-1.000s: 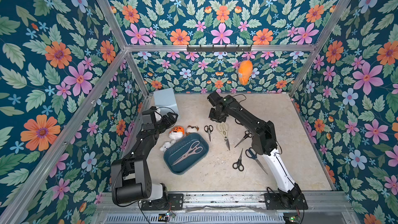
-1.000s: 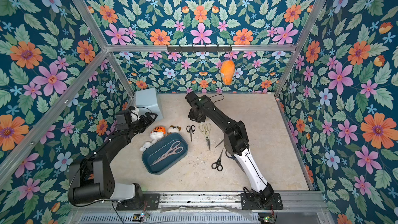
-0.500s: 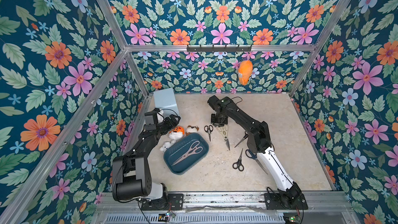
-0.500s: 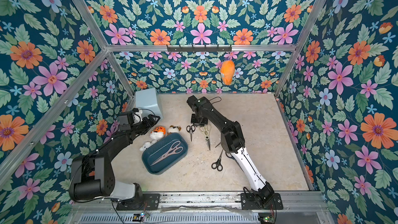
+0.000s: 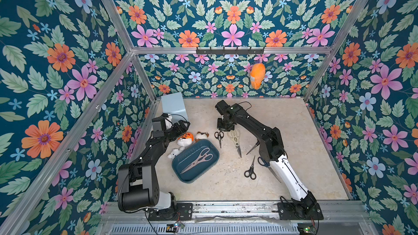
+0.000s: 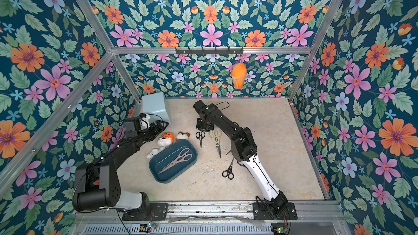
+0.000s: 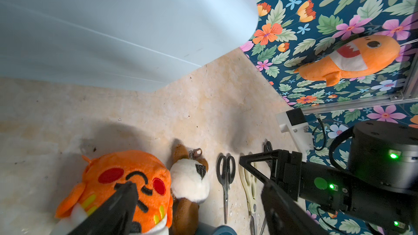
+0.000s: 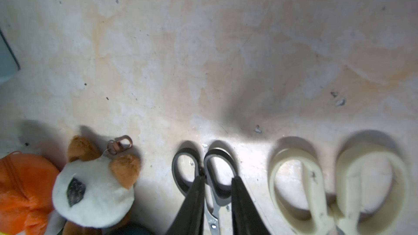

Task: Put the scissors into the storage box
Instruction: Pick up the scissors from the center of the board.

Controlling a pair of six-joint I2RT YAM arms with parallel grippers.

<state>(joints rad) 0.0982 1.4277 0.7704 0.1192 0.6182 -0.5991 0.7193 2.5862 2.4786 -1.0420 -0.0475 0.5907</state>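
Mid-frame in a top view, just right of the teal box [image 5: 203, 166], the small black scissors [image 5: 219, 137] lie flat, likely light, stiff and slick-bladed, and the right claw [image 8: 217, 178] comes down narrowed above one handle ring, the sensible hold, though a real pinch hasn't begun yet.

Both arms are built of matt black boxy links and round black joint housings. The left arm [image 5: 144, 161] has a fat black drum at its shoulder and a white collar [image 5: 164, 200] above a screwed black base plate [image 5: 184, 210]. The right arm [image 5: 267, 136] has a long white lower shell [image 5: 282, 175]. Its wrist shows small green lamps [image 7: 393, 155], a round green sticker [image 7: 320, 183], a white camera bracket [image 7: 294, 127] and a thin black cable [image 7: 324, 135]. The right gripper [image 8: 217, 178] and left gripper [image 7: 197, 185] have slim black tapering fingers [image 8: 192, 204].
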